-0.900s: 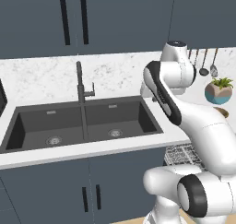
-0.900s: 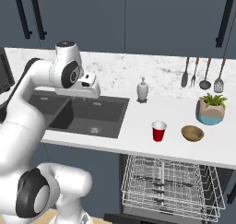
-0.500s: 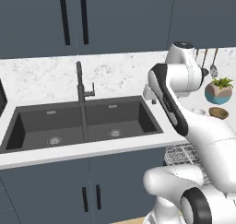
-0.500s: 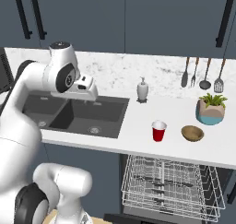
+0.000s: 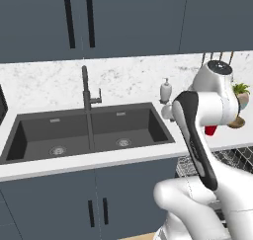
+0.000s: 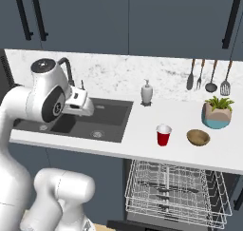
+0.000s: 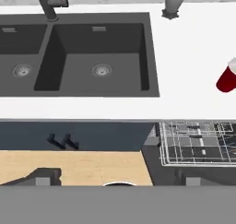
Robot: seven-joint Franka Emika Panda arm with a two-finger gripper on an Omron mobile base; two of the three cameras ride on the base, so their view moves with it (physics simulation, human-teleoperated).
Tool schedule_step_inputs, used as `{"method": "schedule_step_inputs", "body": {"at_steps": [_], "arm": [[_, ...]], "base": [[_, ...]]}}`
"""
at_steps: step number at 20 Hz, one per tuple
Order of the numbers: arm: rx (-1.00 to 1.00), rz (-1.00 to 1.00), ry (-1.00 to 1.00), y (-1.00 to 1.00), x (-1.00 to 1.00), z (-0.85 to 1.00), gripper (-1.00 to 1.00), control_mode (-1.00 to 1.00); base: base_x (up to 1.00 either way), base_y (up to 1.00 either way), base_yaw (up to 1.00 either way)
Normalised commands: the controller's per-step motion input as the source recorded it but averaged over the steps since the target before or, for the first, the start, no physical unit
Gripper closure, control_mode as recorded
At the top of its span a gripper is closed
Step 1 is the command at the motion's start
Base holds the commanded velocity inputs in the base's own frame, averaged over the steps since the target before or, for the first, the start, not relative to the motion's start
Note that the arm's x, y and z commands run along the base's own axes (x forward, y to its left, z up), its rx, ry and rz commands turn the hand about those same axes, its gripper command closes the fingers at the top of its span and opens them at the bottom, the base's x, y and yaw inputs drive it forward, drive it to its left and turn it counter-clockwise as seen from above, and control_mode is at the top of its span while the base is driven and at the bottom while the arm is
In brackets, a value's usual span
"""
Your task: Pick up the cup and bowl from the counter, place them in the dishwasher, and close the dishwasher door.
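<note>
Left base view: white arm rises from lower right, elbow bent in front of the counter (image 5: 123, 157). Dark 2-basin sink (image 5: 89, 130) with black faucet (image 5: 87, 88) sits in the worktop. White soap dispenser (image 5: 166, 91) stands right of the sink by the backsplash. A sliver of the red cup (image 5: 211, 130) shows under the arm's wrist housing; an edge of the tan bowl (image 5: 237, 122) and the plant pot (image 5: 242, 96) peek out on the far right. Wire rack of the dishwasher (image 5: 232, 160) is visible below the counter edge, behind the arm.

Right base view: arm at left, hand held over the sink (image 6: 80, 123) area; gripper (image 6: 88, 112) points down, fingers hard to make out here. Cup (image 6: 163, 135) stands upright on the counter (image 6: 142, 125), well right of the sink. Bowl (image 6: 198, 137) sits near it to the right, not touching, just in front of the plant pot (image 6: 217, 115). 4 utensils (image 6: 208, 78) hang on the wall above. Dishwasher (image 6: 175, 189) rack is pulled out under the counter, below cup and bowl; a strip of the lowered dishwasher door (image 6: 142, 224) shows at the bottom.

Hand view: looks down on sink (image 7: 78, 57), faucet (image 7: 48, 4) base and dispenser (image 7: 173, 2). Cup (image 7: 228, 78) at right edge on the counter (image 7: 193, 48), cut off. Rack (image 7: 198, 144) at lower right. Jaws spread wide, holding nothing.
</note>
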Motion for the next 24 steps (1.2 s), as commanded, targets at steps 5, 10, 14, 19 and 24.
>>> {"method": "schedule_step_inputs", "body": {"at_steps": [5, 10, 14, 19, 24], "arm": [[0.00, 0.00, -0.27, 0.00, -0.50, -0.01, -1.00, -1.00], [0.00, 0.00, -0.10, 0.01, -0.09, 0.00, -1.00, 1.00], [0.00, 0.00, 0.00, 0.00, 0.00, 0.00, -1.00, 1.00], [0.00, 0.00, 0.00, 0.00, 0.00, 0.00, -1.00, 1.00], [0.00, 0.00, 0.00, 0.00, 0.00, 0.00, -1.00, 1.00]], "base": [[0.00, 0.00, 0.00], [0.00, 0.00, 0.00], [0.00, 0.15, -0.12], [-0.01, 0.46, -0.54], [0.00, 0.68, -0.75]]}}
